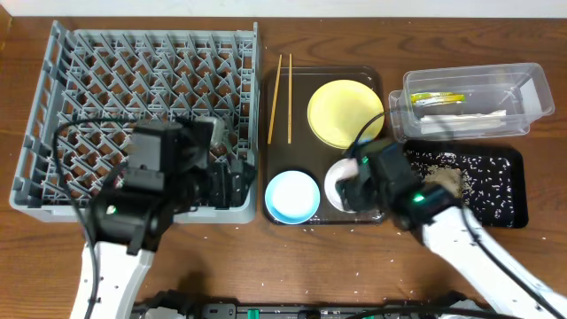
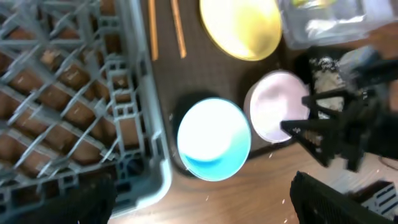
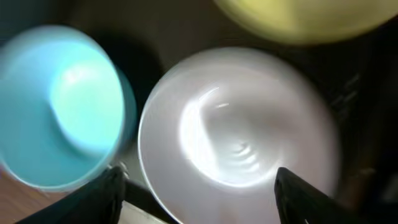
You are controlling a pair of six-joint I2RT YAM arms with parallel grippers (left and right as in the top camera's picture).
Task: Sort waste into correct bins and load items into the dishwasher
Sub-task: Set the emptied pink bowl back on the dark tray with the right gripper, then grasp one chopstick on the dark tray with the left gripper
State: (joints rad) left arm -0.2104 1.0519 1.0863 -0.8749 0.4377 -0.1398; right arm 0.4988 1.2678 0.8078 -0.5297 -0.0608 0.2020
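Note:
My right gripper point(image 1: 350, 188) point(image 3: 199, 193) is open and hangs close over the white bowl point(image 1: 337, 182) point(image 3: 239, 130), a finger at each side of its near rim. The light blue bowl point(image 1: 292, 196) point(image 2: 214, 138) point(image 3: 59, 106), the yellow plate point(image 1: 345, 112) point(image 2: 239, 25) and two chopsticks point(image 1: 275, 89) point(image 2: 152, 28) lie on the brown tray point(image 1: 306, 80). My left gripper point(image 1: 237, 177) point(image 2: 202, 186) is open and empty over the grey rack's point(image 1: 133, 80) front right corner. The wrapper point(image 1: 436, 98) and tissue point(image 1: 461, 120) lie in the clear tub point(image 1: 532, 84). Crumbs point(image 1: 447, 180) lie in the black tray point(image 1: 518, 190). The cup is not seen.
The rack point(image 2: 62, 93) stands just left of the brown tray. The clear tub and black tray stand to the right of it, one behind the other. My right arm point(image 2: 342, 124) reaches in over the white bowl point(image 2: 273, 106). A few crumbs dot the wooden table point(image 1: 292, 257) in front.

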